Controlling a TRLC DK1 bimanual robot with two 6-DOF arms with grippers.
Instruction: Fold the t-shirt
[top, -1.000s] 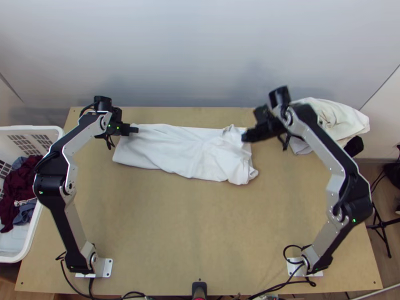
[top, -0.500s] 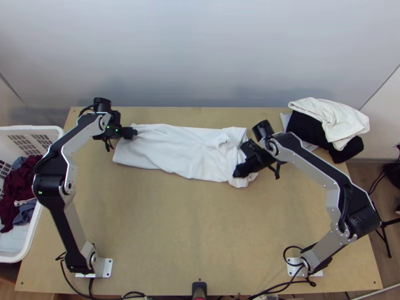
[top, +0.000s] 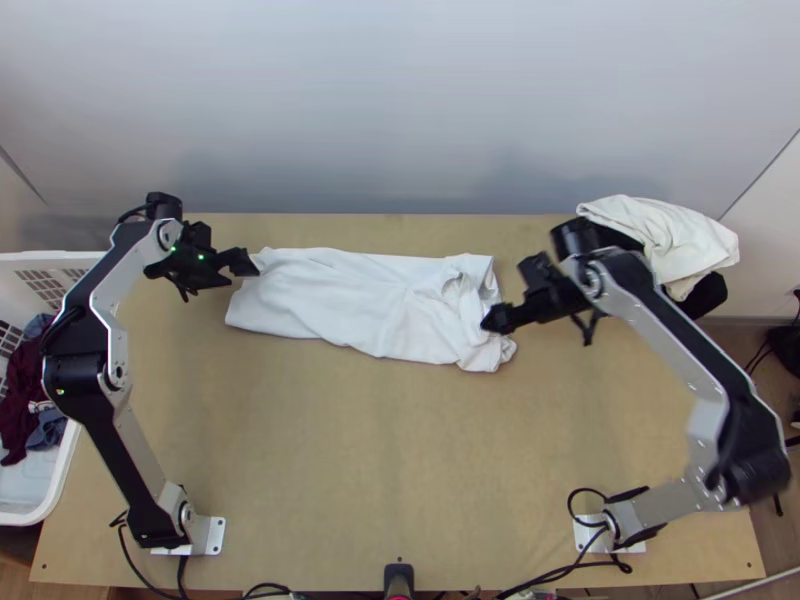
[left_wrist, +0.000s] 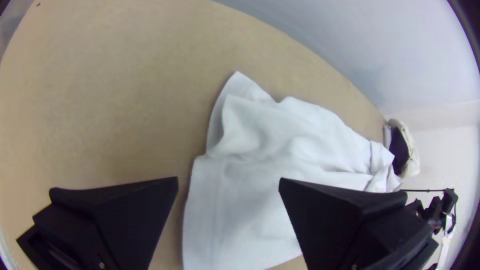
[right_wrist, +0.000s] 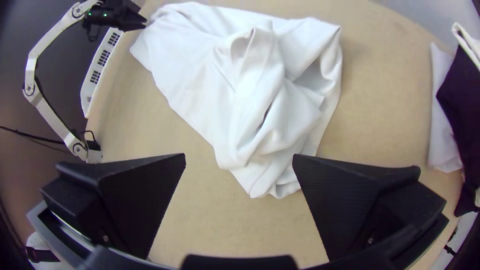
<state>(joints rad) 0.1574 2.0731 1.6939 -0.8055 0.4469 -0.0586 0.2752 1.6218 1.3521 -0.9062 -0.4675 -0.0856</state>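
In the top view, the white t-shirt is lying across the upper middle of the frame as a long, narrow folded strip on the wooden desk. Its left part is lying fairly flat, while its right end is bunching into loose creases. The left gripper is hanging in the upper left, by the shirt's upper left corner. The right gripper is hanging right of centre, its tips overlapping the bunched end; whether they are touching it I cannot tell. A cream cloth is resting over a black cloth in the upper right. A white basket is standing at the left edge, with a dark red garment lying inside.

In the left wrist view, the left gripper's jaws are standing wide apart at the bottom, clamping nothing. The shirt is stretching from the lower centre towards the right edge, one raised fold peaking near the centre. The right gripper is showing small at the lower right.

In the right wrist view, the right gripper's jaws are also standing wide apart, holding nothing. The shirt is spreading from the upper left to the centre, rumpling into deep folds and narrowing towards the space between the jaws. The black cloth is lying at the right edge.
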